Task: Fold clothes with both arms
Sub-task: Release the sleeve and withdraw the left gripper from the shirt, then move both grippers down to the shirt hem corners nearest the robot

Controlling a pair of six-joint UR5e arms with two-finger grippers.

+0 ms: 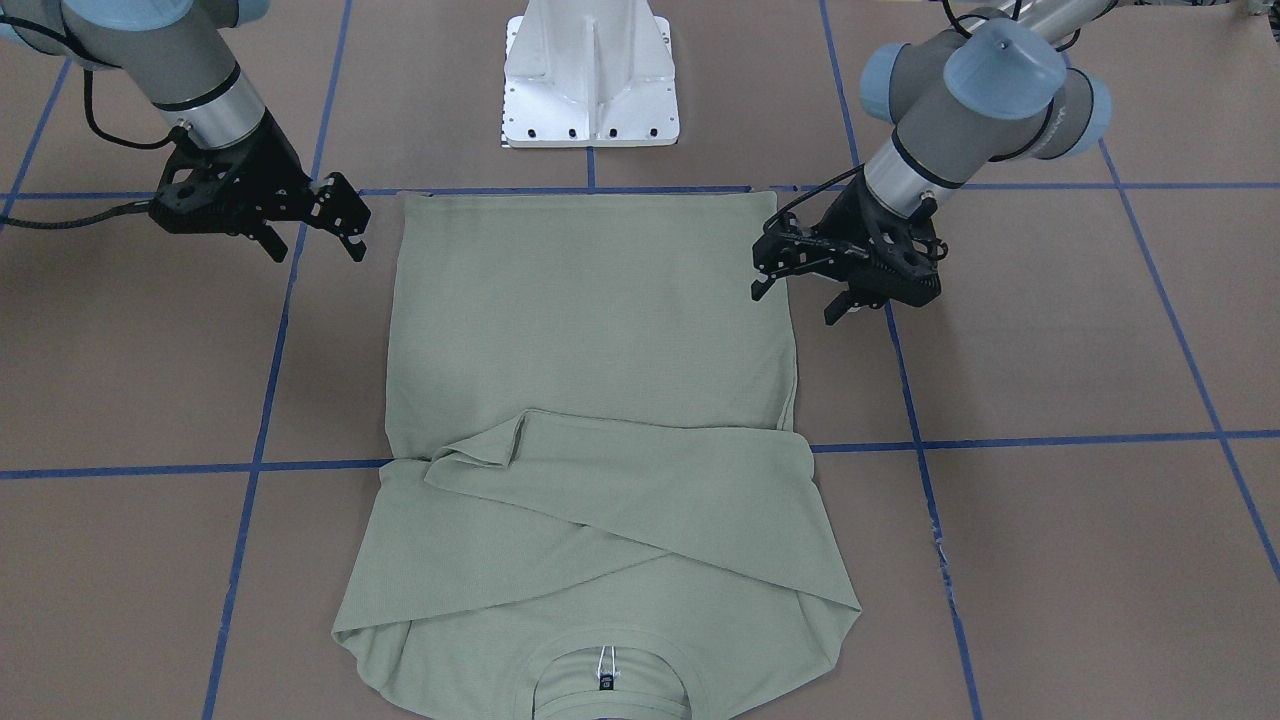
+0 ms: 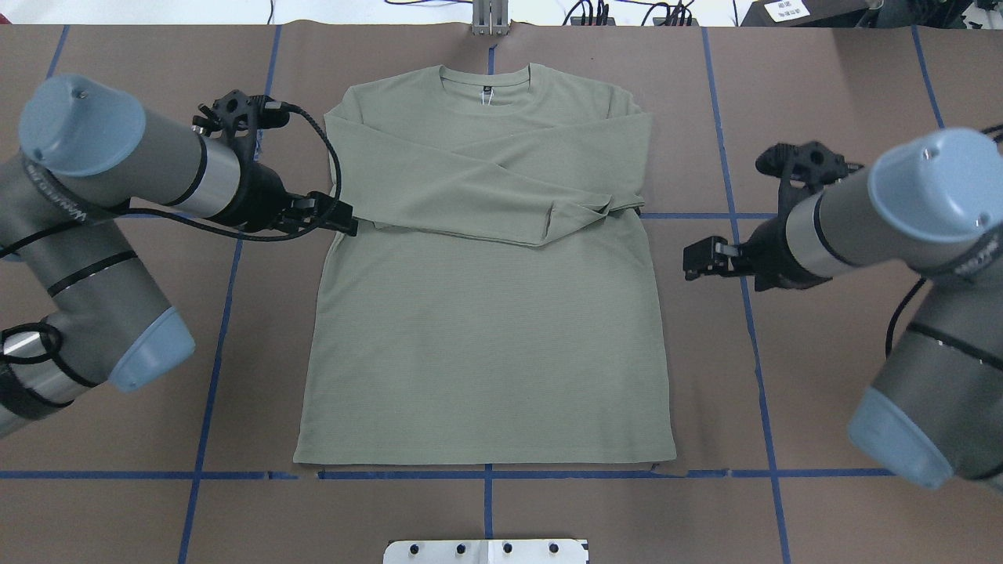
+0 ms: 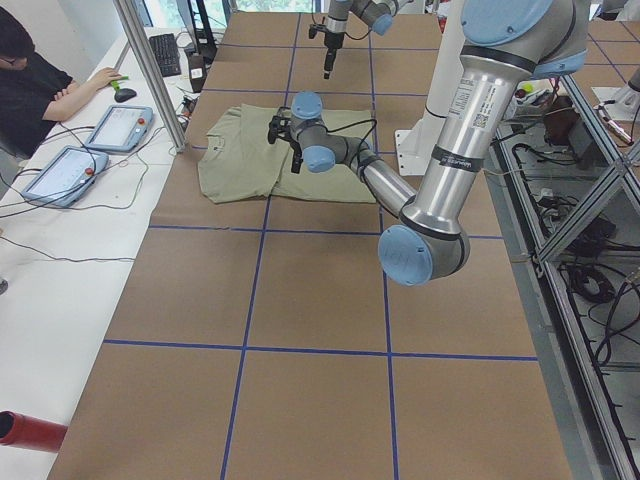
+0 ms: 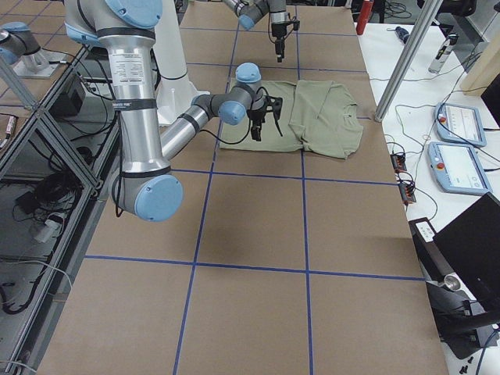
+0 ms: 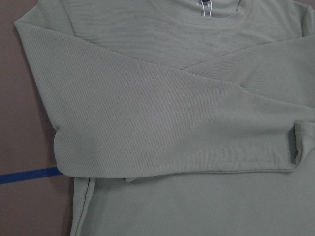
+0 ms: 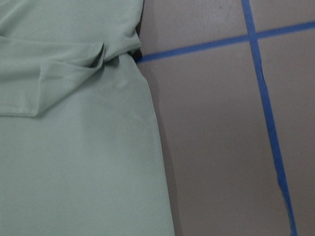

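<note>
The pale sage-green shirt (image 1: 590,320) lies flat on the brown table, collar (image 2: 486,82) away from the robot, with both sleeves folded across the chest (image 2: 486,188). My left gripper (image 1: 797,300) is open and empty, hovering at the shirt's side edge near the sleeve fold; it also shows in the overhead view (image 2: 345,223). My right gripper (image 1: 315,250) is open and empty, off the shirt's other side, a little apart from the cloth (image 2: 693,262). The left wrist view shows the crossed sleeves (image 5: 162,123). The right wrist view shows the shirt's side edge (image 6: 74,147).
The white pedestal base (image 1: 590,80) stands just behind the shirt's hem. Blue tape lines (image 1: 1000,440) grid the brown table. An operator (image 3: 40,80) sits beyond the table's far edge with tablets (image 3: 118,128) and cables. A metal pole (image 3: 150,70) stands by the collar end.
</note>
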